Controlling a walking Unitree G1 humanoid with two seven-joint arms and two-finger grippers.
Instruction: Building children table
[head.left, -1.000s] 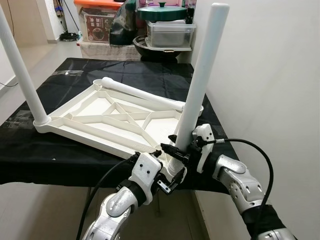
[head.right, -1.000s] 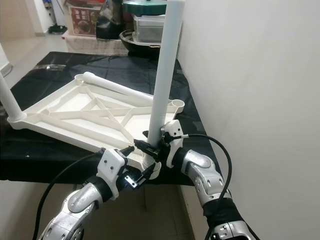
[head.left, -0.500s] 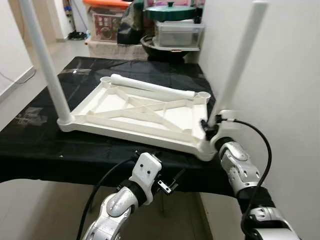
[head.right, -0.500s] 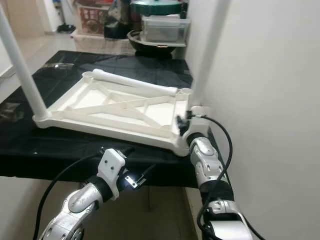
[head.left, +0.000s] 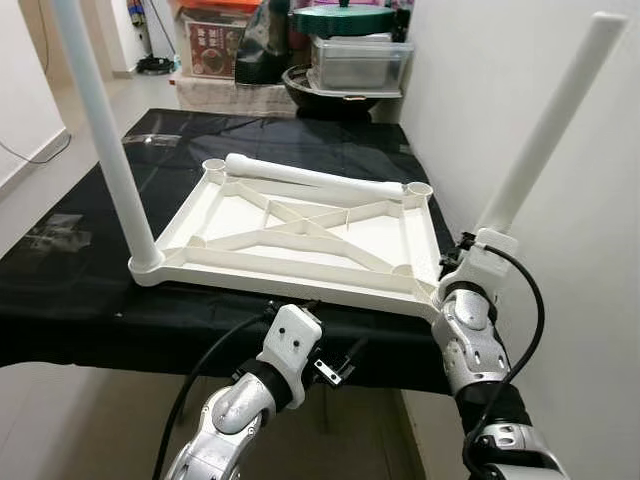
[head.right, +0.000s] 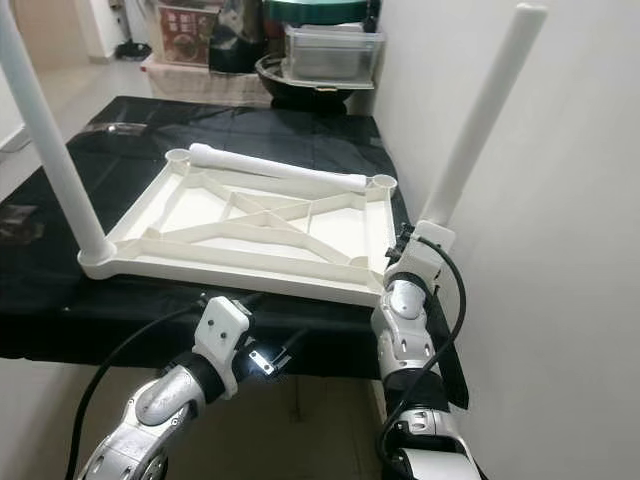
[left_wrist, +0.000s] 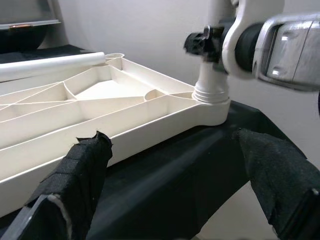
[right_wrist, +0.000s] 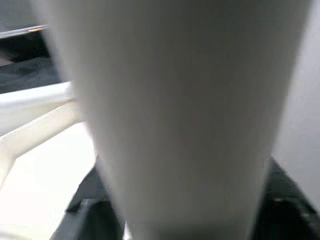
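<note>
A white plastic table top lies upside down on the black-covered table. One white leg stands upright in its near left corner. A second leg sits in the near right corner socket and leans to the right toward the wall. My right gripper is shut on that leg's base, and the leg looms close in the right wrist view. A loose leg lies along the top's far edge. My left gripper hangs open below the table's front edge, holding nothing.
A white wall runs close along the right side. Behind the table stand a clear plastic container under a green lid, a dark bowl and a printed box. Bare floor lies to the left.
The table top has swung round on the cloth. The held leg has gone from upright to leaning right, its corner moving right with my right gripper. My left gripper has hardly moved.
</note>
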